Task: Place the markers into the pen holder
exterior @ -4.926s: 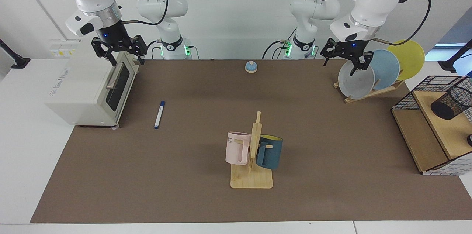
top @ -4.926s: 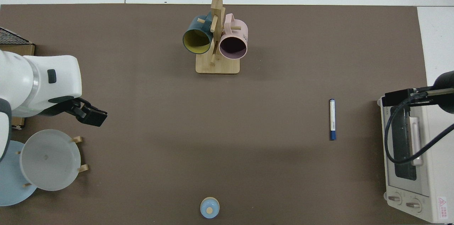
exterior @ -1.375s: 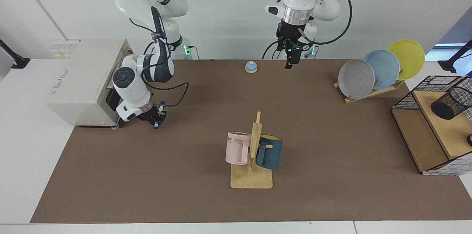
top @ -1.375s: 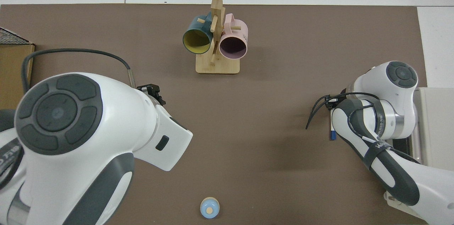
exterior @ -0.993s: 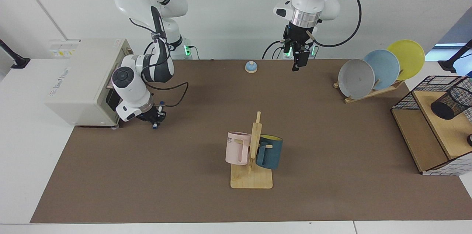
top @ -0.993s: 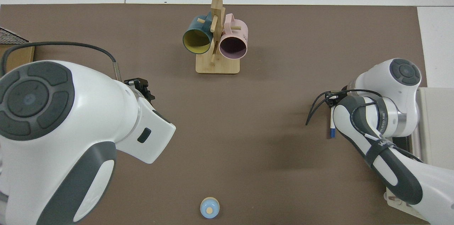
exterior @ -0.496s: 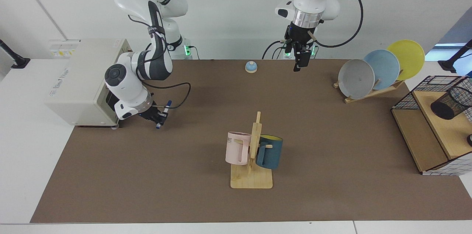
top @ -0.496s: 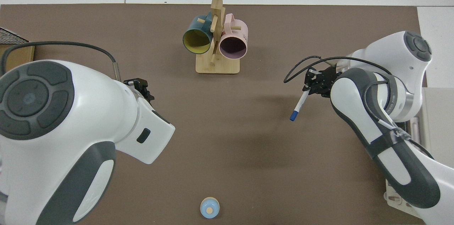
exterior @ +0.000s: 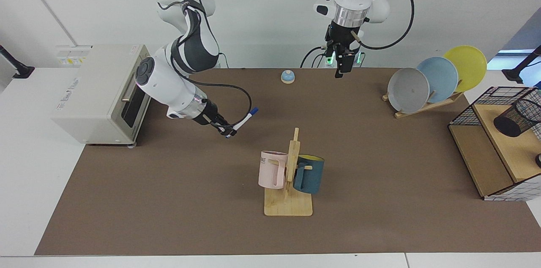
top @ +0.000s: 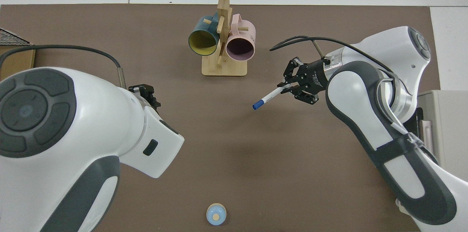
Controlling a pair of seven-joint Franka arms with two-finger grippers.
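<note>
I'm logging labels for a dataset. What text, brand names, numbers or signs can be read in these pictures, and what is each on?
"ME": on the side of the pink mug hanging on the wooden rack; the letters before it are hidden.
Grey lettering on the top of the cream toaster oven: too blurred to read.
Yellow-and-white stickers behind the oven: too small to read.
White-barrelled marker with the blue cap, held in the right gripper: no print legible.

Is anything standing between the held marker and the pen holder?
Yes: the mug rack stands mid-table, roughly between the marker in the right gripper and the pen holder. The left gripper waits behind.
</note>
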